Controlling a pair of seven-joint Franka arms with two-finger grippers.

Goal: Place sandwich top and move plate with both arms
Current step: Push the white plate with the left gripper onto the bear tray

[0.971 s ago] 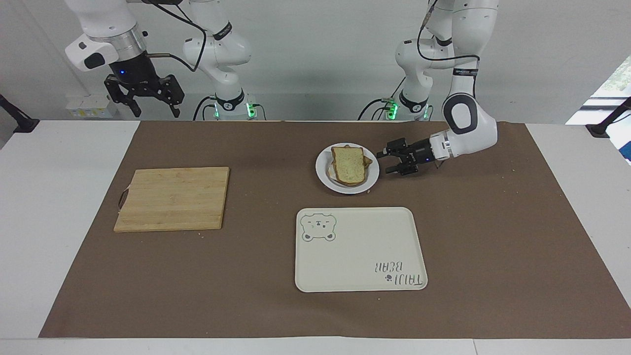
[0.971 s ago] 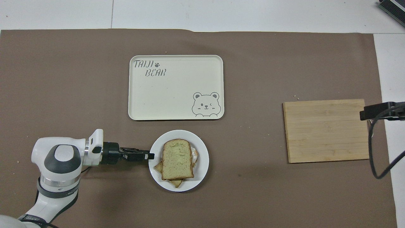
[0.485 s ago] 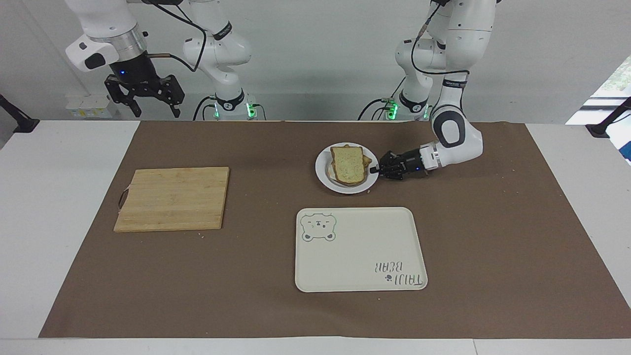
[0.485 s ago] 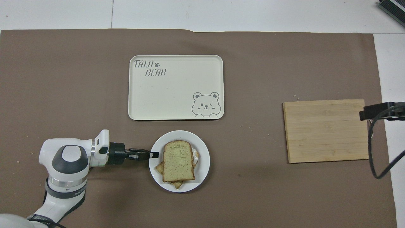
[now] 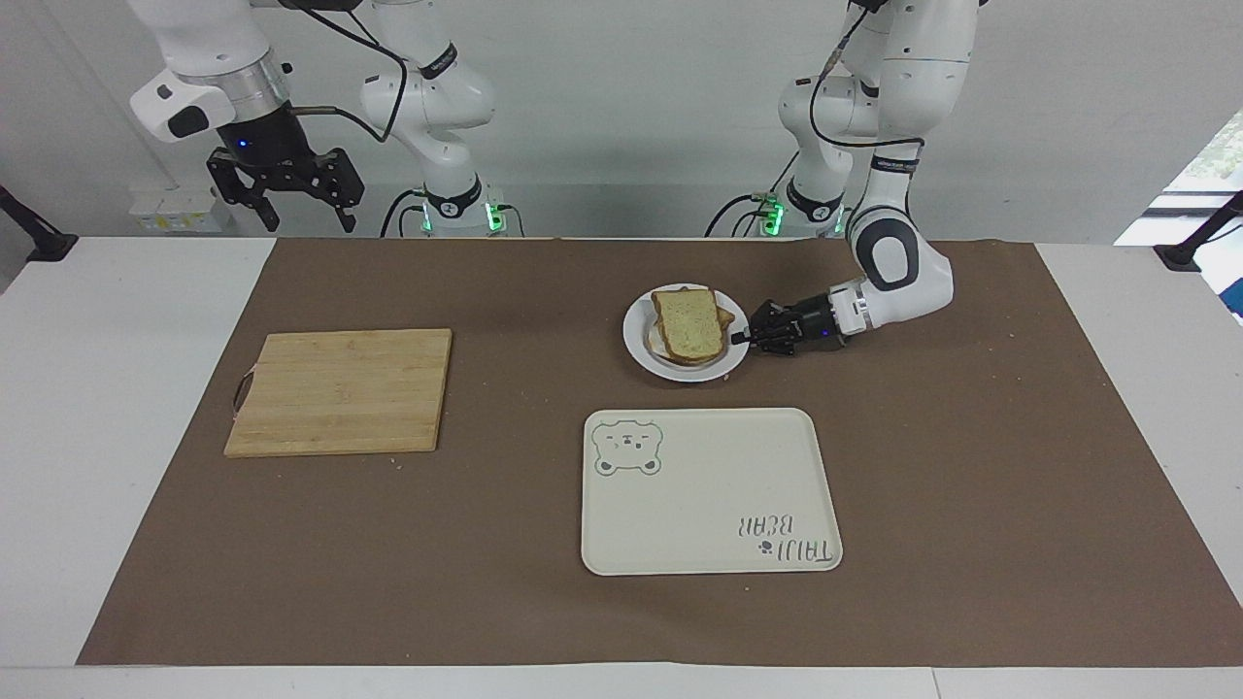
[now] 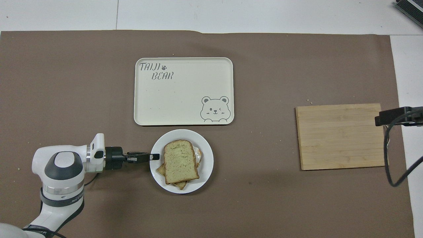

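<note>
The small white plate sits on the brown mat, just on the robots' side of the bear tray. On it lies the sandwich top, a pale speckled slice resting on a browner slice whose corners stick out beneath. My left gripper lies low and level, shut on the plate's rim at the side toward the left arm's end. My right gripper hangs open and high over the right arm's end of the table, holding nothing.
A cream bear tray lies just farther from the robots than the plate. A wooden cutting board lies toward the right arm's end. Crumbs dot the mat.
My left gripper went from open beside the plate to shut on its rim. The plate then shifted a little toward the tray and the left arm's end. The right arm stayed still.
</note>
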